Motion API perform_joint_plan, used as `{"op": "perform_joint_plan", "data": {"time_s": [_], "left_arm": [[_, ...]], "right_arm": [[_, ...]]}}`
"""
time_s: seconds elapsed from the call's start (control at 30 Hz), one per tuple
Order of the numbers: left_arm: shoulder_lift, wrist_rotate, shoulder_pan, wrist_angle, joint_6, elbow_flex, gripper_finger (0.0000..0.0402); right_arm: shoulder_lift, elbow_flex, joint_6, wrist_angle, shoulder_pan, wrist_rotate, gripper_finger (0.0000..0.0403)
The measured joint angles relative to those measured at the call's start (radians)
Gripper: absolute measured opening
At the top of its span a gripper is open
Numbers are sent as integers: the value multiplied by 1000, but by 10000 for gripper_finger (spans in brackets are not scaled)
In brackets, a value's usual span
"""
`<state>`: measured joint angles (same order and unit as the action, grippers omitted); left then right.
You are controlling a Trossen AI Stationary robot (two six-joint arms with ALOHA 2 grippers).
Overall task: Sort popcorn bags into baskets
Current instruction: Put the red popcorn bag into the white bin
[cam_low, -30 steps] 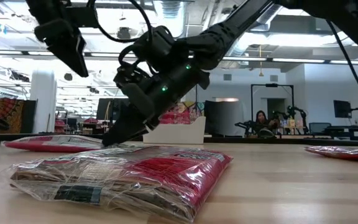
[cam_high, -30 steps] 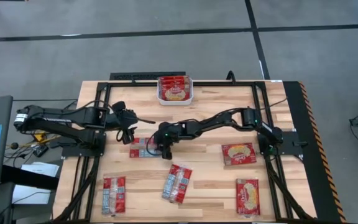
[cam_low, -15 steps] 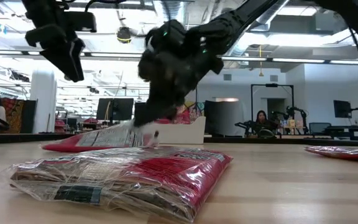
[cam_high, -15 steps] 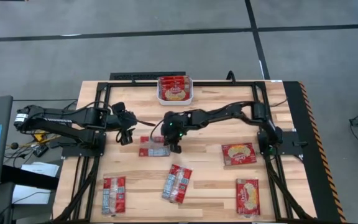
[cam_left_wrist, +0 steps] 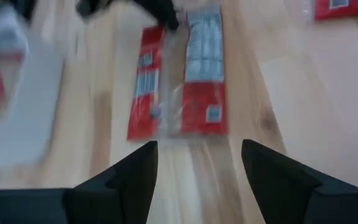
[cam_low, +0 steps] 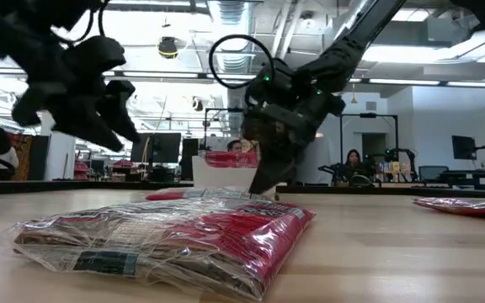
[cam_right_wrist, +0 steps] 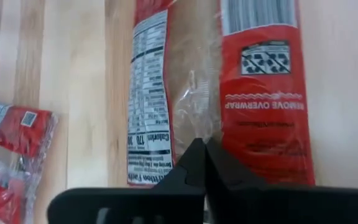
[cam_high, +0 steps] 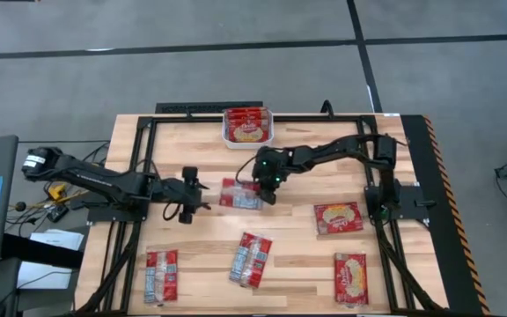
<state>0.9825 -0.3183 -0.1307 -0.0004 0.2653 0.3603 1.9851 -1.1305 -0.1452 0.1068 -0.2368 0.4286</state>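
High view: the right arm reaches from its base at the frame's right toward the centre, its right gripper (cam_high: 267,192) angled down over the pale wooden slatted worktop (cam_high: 297,255). Its fingers (cam_right_wrist: 194,165) are pressed fully together, pinching the clear edge of a flat red-and-grey printed popcorn packet (cam_high: 240,195), print side up. This packet lies just left of the gripper at frame centre, long axis running left to right. The left arm stretches low from the frame's left, its left gripper (cam_high: 189,204) just left of the packet, apart from it; its fingers (cam_left_wrist: 132,180) stand well apart and hold nothing. The small white plastic rectangular basket (cam_high: 247,128), at upper centre, contains red packets. Four further packets lie across the lower half of the frame.
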Motion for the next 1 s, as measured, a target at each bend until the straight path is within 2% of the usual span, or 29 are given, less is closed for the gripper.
{"op": "perform_joint_plan", "data": {"time_s": [0.17, 0.37, 0.5, 0.63, 0.77, 0.9, 1.0], "left_arm": [[70, -1, 8, 201, 186, -64, 223], [220, 7, 57, 353, 257, -64, 223], [325, 49, 98, 396, 301, -64, 223], [418, 79, 117, 447, 348, -60, 222], [497, 74, 119, 453, 382, -18, 209], [571, 71, 124, 452, 370, 34, 174], [631, 80, 132, 444, 362, 68, 129]], "right_arm": [[-47, 22, -23, -9, 38, -11, 37], [-146, 20, -16, -35, 71, -43, 87], [-212, 21, 25, 7, 95, -176, 123], [-235, 39, 168, 70, 161, -369, 155], [-218, 76, 271, 72, 242, -444, 179], [-181, 75, 347, 71, 310, -549, 193], [-138, 75, 403, 84, 351, -644, 196]]}}
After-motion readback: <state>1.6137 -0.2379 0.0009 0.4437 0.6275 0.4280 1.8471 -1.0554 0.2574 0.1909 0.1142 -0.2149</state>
